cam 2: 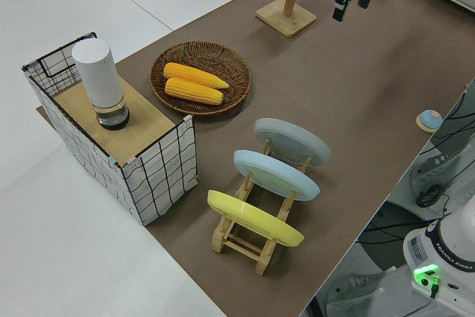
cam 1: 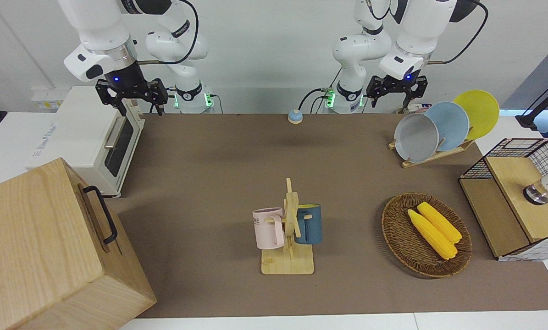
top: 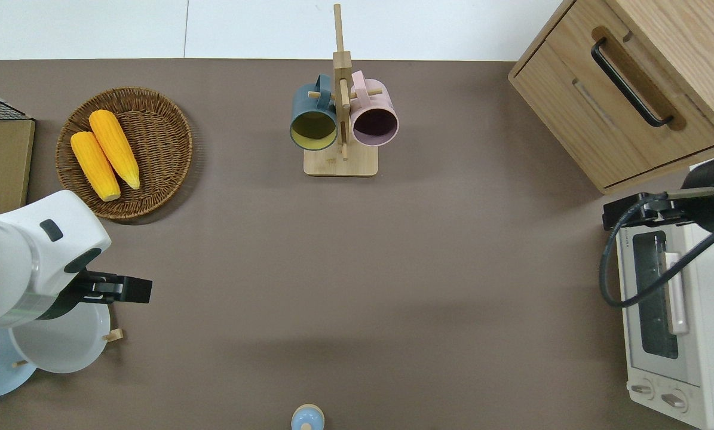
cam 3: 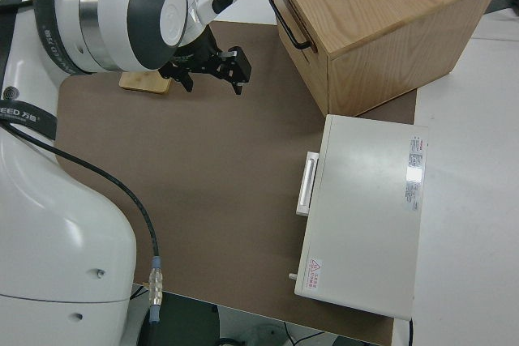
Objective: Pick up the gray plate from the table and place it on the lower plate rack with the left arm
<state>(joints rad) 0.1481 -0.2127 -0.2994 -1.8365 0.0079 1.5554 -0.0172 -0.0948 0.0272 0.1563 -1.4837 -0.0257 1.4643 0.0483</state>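
The gray plate (cam 1: 416,137) stands in the lowest slot of the light-wood plate rack (cam 1: 432,156), toward the left arm's end of the table (cam 1: 209,160). It also shows in the overhead view (top: 61,340) and the left side view (cam 2: 292,142). My left gripper (cam 1: 396,87) is up in the air, open and empty. In the overhead view (top: 118,288) it is over the table right at the gray plate's rim. My right gripper (cam 1: 131,94) is open and parked.
A light blue plate (cam 1: 448,126) and a yellow plate (cam 1: 477,113) fill the rack's higher slots. A wicker basket (cam 1: 395,238) holds two corn cobs. There are also a mug stand (cam 1: 287,263), a wire-framed box (cam 1: 507,215), a bell (cam 1: 295,116), a toaster oven (cam 1: 85,133) and a wooden cabinet (cam 1: 40,247).
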